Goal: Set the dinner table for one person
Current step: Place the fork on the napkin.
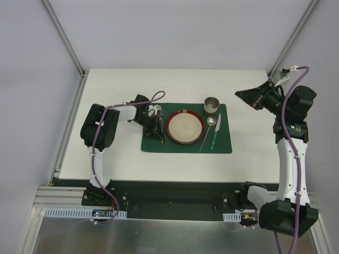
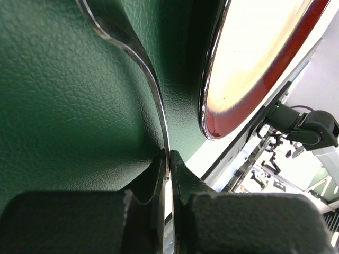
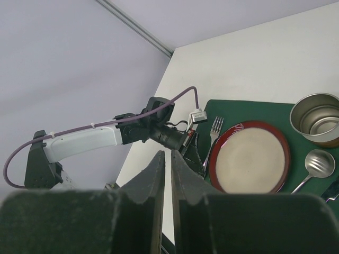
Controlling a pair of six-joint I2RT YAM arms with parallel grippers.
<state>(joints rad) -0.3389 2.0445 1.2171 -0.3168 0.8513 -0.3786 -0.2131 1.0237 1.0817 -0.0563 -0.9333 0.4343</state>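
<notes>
Left hand (image 2: 169, 159) low on green placemat (image 2: 63, 106), pinching fork (image 2: 153, 84) handle beside red-rimmed plate (image 2: 249, 63), right hand (image 3: 168, 156) raised by far right edge of worktop (image 1: 116, 159), fingers nearly together, holding nothing

Large flat white matte rectangular tabletop (image 1: 111, 164) is filling the work area, with metal frame rails (image 1: 68, 132) running along its 9 and 3 o'clock edges. One dark green rectangular placemat (image 1: 225, 142) is lying flat directly on it, sitting just toward 3 o'clock of centre, long sides parallel to the table's near edge. Bare white surface is showing all round the mat, widest at 9 o'clock.
</notes>
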